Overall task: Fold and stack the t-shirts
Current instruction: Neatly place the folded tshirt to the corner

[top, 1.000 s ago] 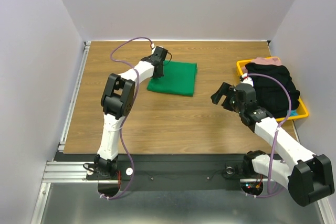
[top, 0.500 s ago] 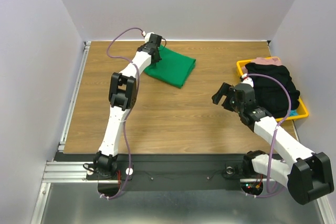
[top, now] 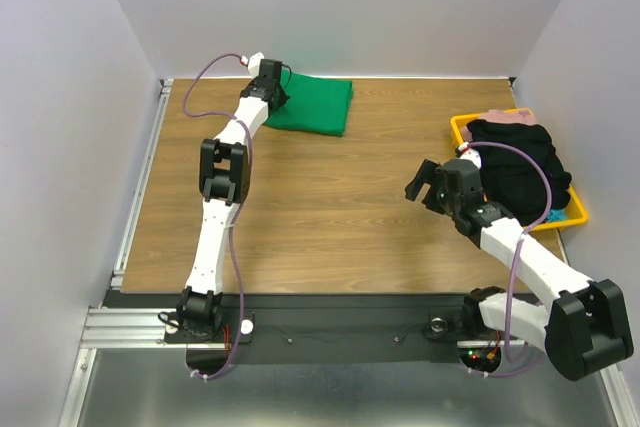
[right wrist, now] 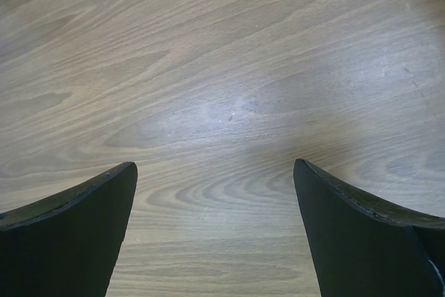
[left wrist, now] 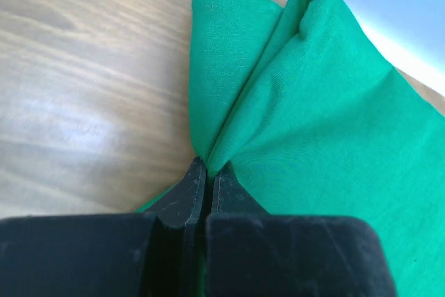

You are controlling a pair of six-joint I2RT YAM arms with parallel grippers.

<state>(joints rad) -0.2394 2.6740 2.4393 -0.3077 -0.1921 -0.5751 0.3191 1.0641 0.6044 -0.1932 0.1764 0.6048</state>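
A folded bright green t-shirt [top: 315,105] lies on the wooden table at the far back, left of centre, close to the back wall. My left gripper [top: 277,97] is stretched far out and shut on the shirt's left edge. In the left wrist view the closed fingertips [left wrist: 208,175] pinch a bunched fold of the green t-shirt [left wrist: 327,137], which is pulled into creases. My right gripper [top: 424,181] is open and empty above bare wood right of centre. Its two fingers [right wrist: 76,220] stand wide apart in the right wrist view.
A yellow plastic tray [top: 572,215] stands at the right edge with a heap of black cloth [top: 520,167] and a bit of pink cloth [top: 512,116] in it. White walls close the back and both sides. A metal rail [top: 140,187] runs along the table's left edge.
My left gripper has dragged the green shirt from the middle of the table toward the far back left corner, straightening the arm. The right arm has barely moved.
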